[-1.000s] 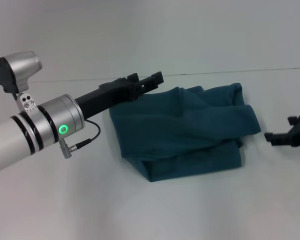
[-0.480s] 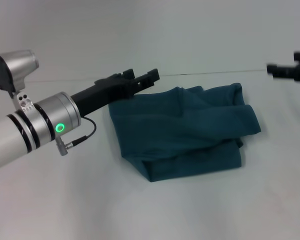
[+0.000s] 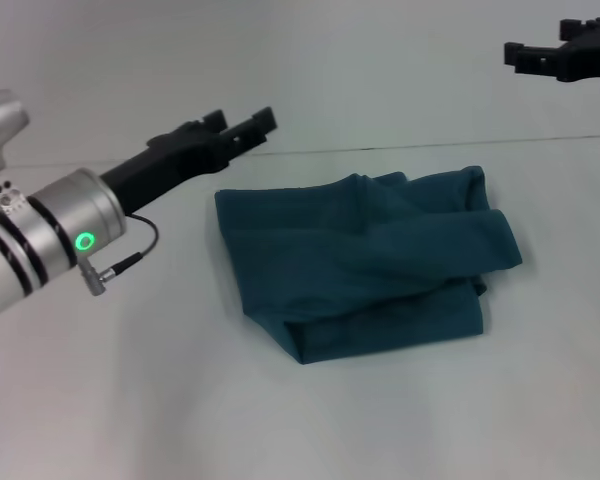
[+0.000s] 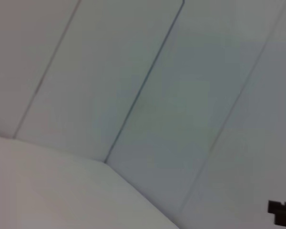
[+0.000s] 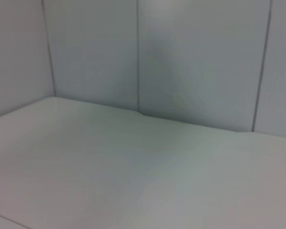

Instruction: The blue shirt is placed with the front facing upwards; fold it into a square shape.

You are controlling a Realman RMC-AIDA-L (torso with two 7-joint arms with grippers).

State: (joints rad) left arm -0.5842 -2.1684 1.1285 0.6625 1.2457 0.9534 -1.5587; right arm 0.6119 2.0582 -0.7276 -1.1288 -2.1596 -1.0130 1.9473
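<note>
Now, items as listed.
Shirt (image 3: 365, 260): folded, laid on table (image 3: 130, 400).
L gripper (image 3: 242, 128): raised beside shirt, jaws parted, nothing held.
R gripper (image 3: 540, 52): raised, jaws parted.

A bare robot test space, lab-like rather than a home: a plain white desk (image 3: 180, 400) spreads below the left claw (image 3: 242, 128) with no household clutter on it, and beyond the claws rises a smooth pale wall of flat panels (image 4: 148, 95) split by thin dark seams, meeting the desk in a straight edge; both wrist views show the same panelled wall
</note>
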